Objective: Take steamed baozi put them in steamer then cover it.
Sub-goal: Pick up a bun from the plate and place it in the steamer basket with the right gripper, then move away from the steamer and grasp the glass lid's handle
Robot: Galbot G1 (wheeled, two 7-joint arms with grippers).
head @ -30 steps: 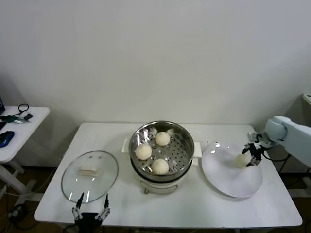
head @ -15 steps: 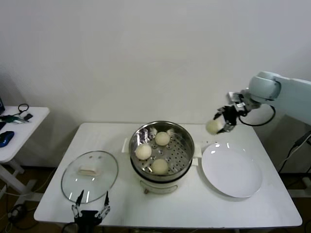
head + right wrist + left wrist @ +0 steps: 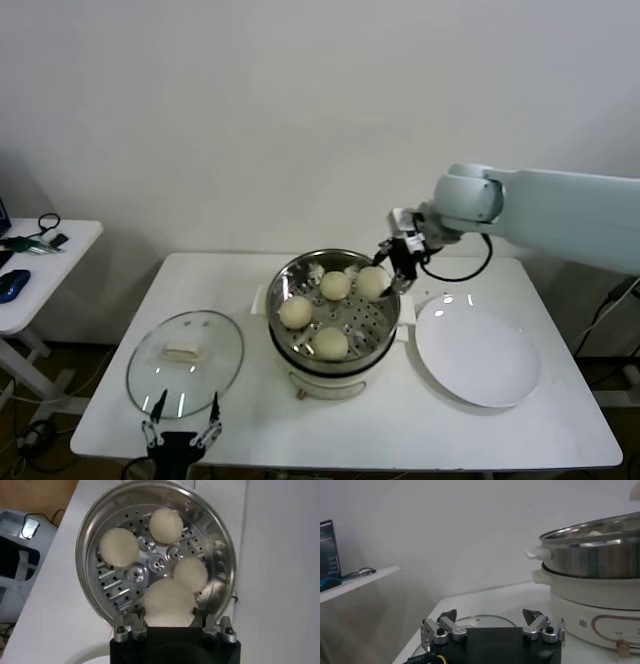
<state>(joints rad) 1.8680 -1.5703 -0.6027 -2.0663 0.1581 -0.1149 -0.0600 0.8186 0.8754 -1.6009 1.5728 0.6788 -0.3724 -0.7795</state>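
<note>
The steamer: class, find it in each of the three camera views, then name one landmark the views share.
Head view: the steamer sits mid-table, between the cover and the white plate.
Left wrist view: the steamer is seen side-on, beyond the left end effector.
Right wrist view: the steamer is seen from above, under the right end effector gripping a baozi.
Shared landmark: the steamer's shiny rim.

The right gripper (image 3: 397,270), earlier down at the plate (image 3: 480,360) and then raised beside it, is now carried across to the right rim of the steamer (image 3: 300,270). The fourth baozi (image 3: 371,283), lifted off the plate, is brought with it and is now held between the fingers just above the basket, next to the three others. The plate is left bare.
</note>
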